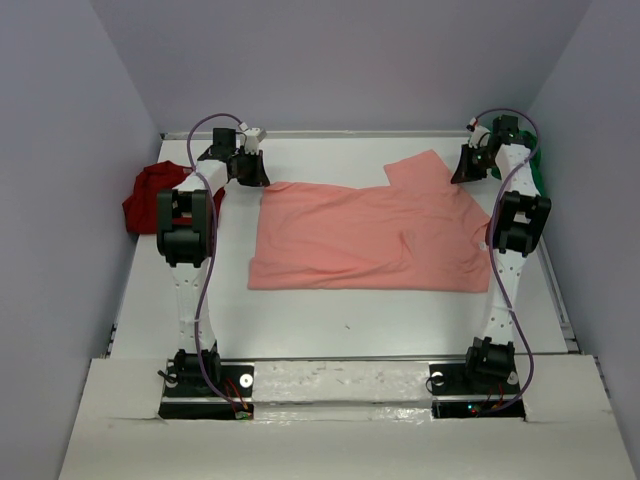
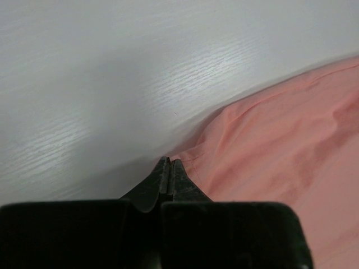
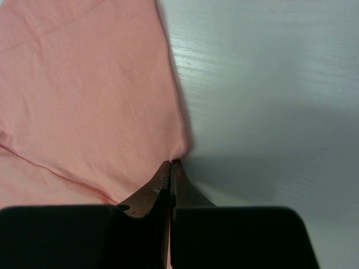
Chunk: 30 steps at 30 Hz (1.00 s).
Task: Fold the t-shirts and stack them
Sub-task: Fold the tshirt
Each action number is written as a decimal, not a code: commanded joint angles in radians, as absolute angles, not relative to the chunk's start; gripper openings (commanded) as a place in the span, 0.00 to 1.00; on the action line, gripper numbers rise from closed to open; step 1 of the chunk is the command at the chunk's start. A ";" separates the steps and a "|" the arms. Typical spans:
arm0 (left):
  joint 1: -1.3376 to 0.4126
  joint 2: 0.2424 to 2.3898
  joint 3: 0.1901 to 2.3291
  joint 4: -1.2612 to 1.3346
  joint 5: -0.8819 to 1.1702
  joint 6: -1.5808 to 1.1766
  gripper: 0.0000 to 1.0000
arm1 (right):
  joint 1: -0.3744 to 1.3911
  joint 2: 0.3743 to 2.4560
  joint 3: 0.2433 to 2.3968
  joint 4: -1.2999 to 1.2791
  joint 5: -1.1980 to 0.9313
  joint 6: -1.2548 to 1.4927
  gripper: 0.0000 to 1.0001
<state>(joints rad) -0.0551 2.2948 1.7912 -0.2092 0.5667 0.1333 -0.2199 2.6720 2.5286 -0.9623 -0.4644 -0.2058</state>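
Pale walls (image 1: 350, 60) close the white table (image 1: 330, 320) on three sides. On it I count three shirts, and two arms with one gripper each.

At 9 o'clock, against the left wall, the dark red shirt (image 1: 148, 195) lies crumpled in a heap, partly behind the left arm (image 1: 185, 225). The left gripper (image 1: 252, 176) is down at the 10 o'clock corner of the salmon-pink shirt (image 1: 370, 235). In the left wrist view its fingers (image 2: 160, 182) are pressed together and the pink hem runs up into the tips.

The salmon-pink shirt lies spread flat in the middle of the table, with one sleeve pointing to 1 o'clock. Its near edge is almost straight.

The right gripper (image 1: 466, 170) is at the shirt's 2 o'clock side, just beside that sleeve. In the right wrist view its fingers (image 3: 151, 193) are also pressed together, and the cloth puckers where the tips pinch its edge.

The green shirt (image 1: 537, 172) shows only as a small part at 2 o'clock, behind the right arm (image 1: 515, 225), by the right wall.

Bare table lies toward 6 o'clock, a wide band between the pink shirt and the arm bases. A narrower strip is bare at 12 o'clock along the far wall.
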 commanded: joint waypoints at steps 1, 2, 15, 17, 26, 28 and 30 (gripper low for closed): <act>-0.057 2.203 1.828 -0.209 0.561 0.153 0.00 | -0.204 2.645 2.491 -0.948 -0.402 -0.218 0.00; -0.057 2.198 1.827 -0.206 0.560 0.152 0.00 | -0.204 2.637 2.487 -0.946 -0.402 -0.218 0.00; -0.055 2.088 1.790 -0.179 0.609 0.218 0.00 | -0.204 2.496 2.421 -0.934 -0.416 -0.227 0.00; -0.055 2.080 1.790 -0.192 0.612 0.225 0.00 | -0.204 2.471 2.411 -0.936 -0.414 -0.230 0.00; -0.052 2.029 1.735 -0.195 0.620 0.248 0.00 | -0.204 2.418 2.373 -0.927 -0.408 -0.242 0.00; -0.052 2.025 1.727 -0.196 0.620 0.256 0.00 | -0.204 2.413 2.367 -0.925 -0.407 -0.242 0.00; -0.051 2.022 1.721 -0.196 0.614 0.259 0.00 | -0.204 2.405 2.362 -0.925 -0.405 -0.245 0.00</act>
<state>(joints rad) -0.0559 2.1117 1.7321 -0.2089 0.5995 0.2314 -0.2081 2.4722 2.3760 -0.9356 -0.4141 -0.2321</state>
